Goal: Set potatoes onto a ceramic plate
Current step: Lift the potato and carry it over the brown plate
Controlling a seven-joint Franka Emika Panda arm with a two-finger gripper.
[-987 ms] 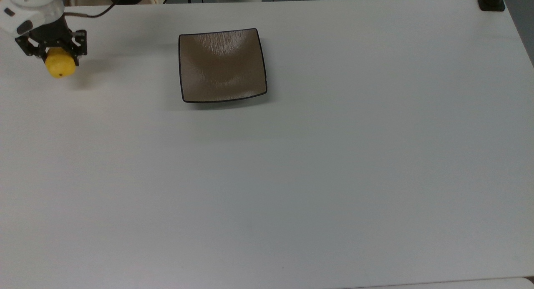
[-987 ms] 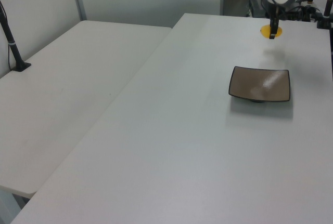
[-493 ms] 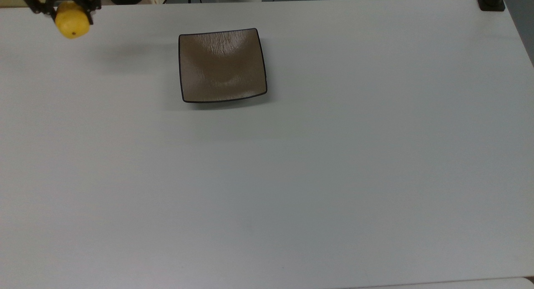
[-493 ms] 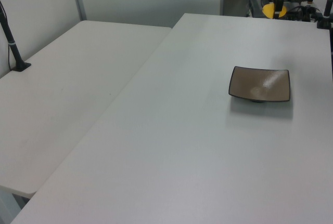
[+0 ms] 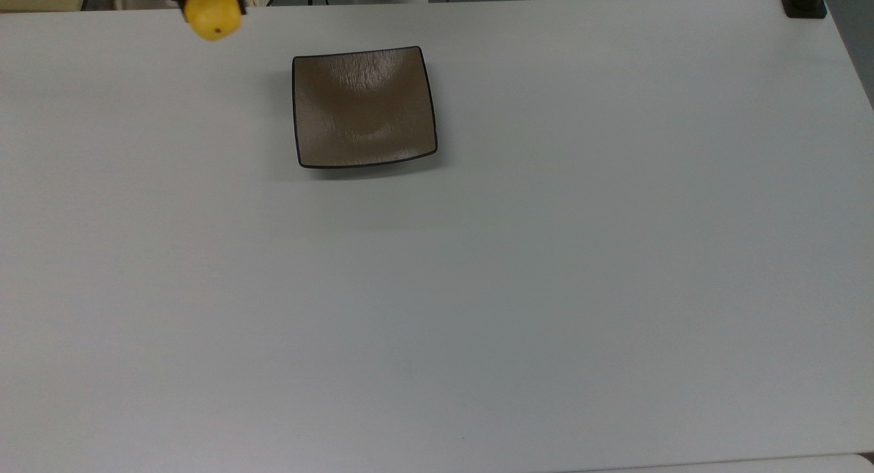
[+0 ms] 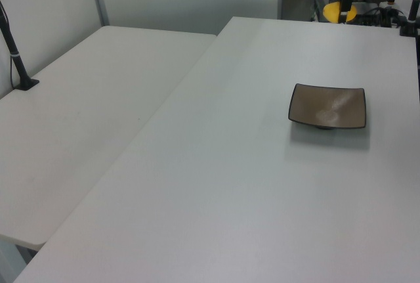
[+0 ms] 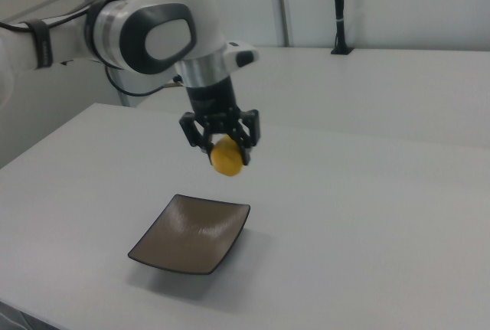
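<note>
My gripper (image 7: 222,148) is shut on the yellow potato (image 7: 227,156), holding it in the air well above the table. In the top view the potato (image 5: 212,15) shows at the upper edge, left of the plate and slightly beyond its far edge. In the left view the potato (image 6: 341,12) hangs high past the plate. The square brown ceramic plate (image 5: 363,106) with its black rim lies bare on the white table; it also appears in the left view (image 6: 328,106) and the right view (image 7: 192,233).
A black clamp post (image 5: 806,1) stands at the table's far right corner in the top view. A second white table (image 6: 85,112) adjoins on the left view's left, with a black post (image 6: 16,60). Cables and clutter lie beyond the table's far edge.
My gripper has carried the potato higher above the table and to the top view's right, from far left of the plate to close beside its far left corner.
</note>
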